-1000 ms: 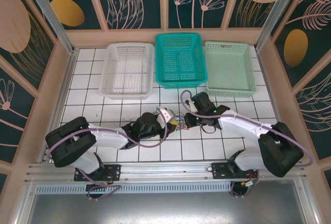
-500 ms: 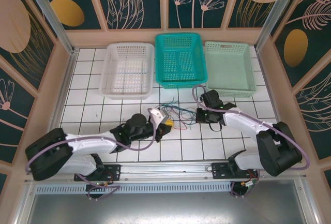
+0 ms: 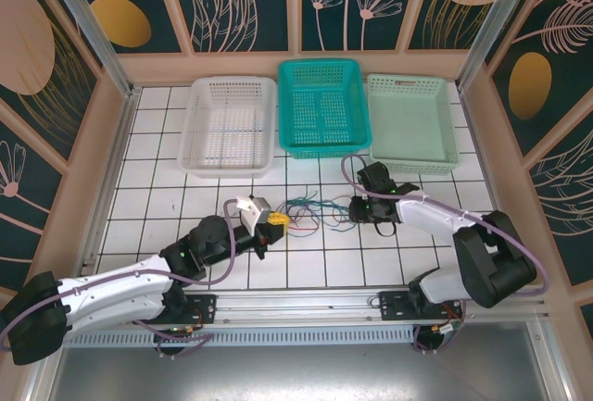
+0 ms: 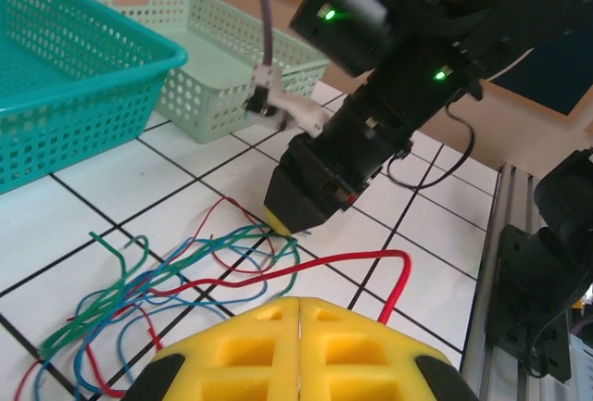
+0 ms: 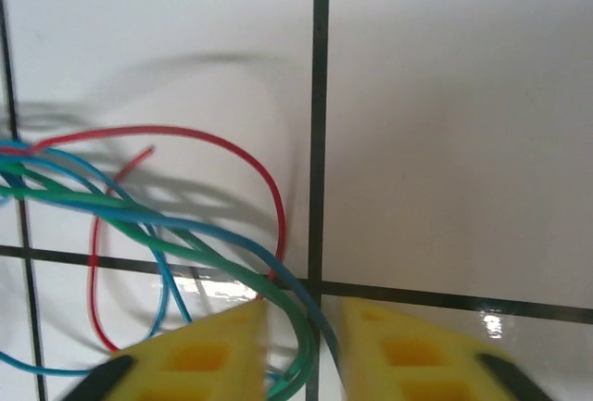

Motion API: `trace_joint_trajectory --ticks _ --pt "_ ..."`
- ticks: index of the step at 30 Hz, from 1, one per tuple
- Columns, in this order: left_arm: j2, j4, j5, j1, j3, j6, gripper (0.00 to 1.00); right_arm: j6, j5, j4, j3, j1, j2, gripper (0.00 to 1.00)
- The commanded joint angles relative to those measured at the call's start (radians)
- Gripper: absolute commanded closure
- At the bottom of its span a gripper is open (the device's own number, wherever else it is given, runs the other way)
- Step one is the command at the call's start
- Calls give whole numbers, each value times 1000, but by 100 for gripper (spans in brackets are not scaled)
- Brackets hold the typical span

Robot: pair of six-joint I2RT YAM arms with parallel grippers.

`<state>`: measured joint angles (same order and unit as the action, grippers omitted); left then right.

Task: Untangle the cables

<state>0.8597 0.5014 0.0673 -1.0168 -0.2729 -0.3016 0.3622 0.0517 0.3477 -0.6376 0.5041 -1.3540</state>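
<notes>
The table point(image 3: 157, 169) is of white tiles with dark lines, and at its 12 o'clock edge three baskets stand in a row: a white basket point(image 3: 228, 170), a teal basket point(image 3: 324, 151) and a pale green basket point(image 3: 414, 166). The cables point(image 3: 310, 208), thin red, green and blue wires, lie in a loose tangle on the tiles, at 6 o'clock from the teal basket. The left gripper point(image 3: 274, 221) is at 9 o'clock of the tangle. Its yellow pads point(image 4: 232, 345) are pressed together, and one red wire goes down behind them, but I cannot tell if it is pinched. The right gripper point(image 3: 356, 208) is at 3 o'clock of the tangle, its pads a little apart, with green and blue wires passing through the gap.
</notes>
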Motion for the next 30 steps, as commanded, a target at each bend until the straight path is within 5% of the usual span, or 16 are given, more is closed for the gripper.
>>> trace_joint_trajectory --ticks 1,7,16,30 --pt "-11 -3 -52 -4 -4 -52 100 -19 -44 -1 -3 19 87 56" --pt "15 4 -116 -4 -54 -99 100 -42 -85 -65 64 114 264 39" --pt "67 8 -289 -3 -129 -237 100 -62 -200 -212 175 310 473 35" --pt "101 17 -300 -3 -143 -374 100 -232 -282 -632 195 412 331 17"
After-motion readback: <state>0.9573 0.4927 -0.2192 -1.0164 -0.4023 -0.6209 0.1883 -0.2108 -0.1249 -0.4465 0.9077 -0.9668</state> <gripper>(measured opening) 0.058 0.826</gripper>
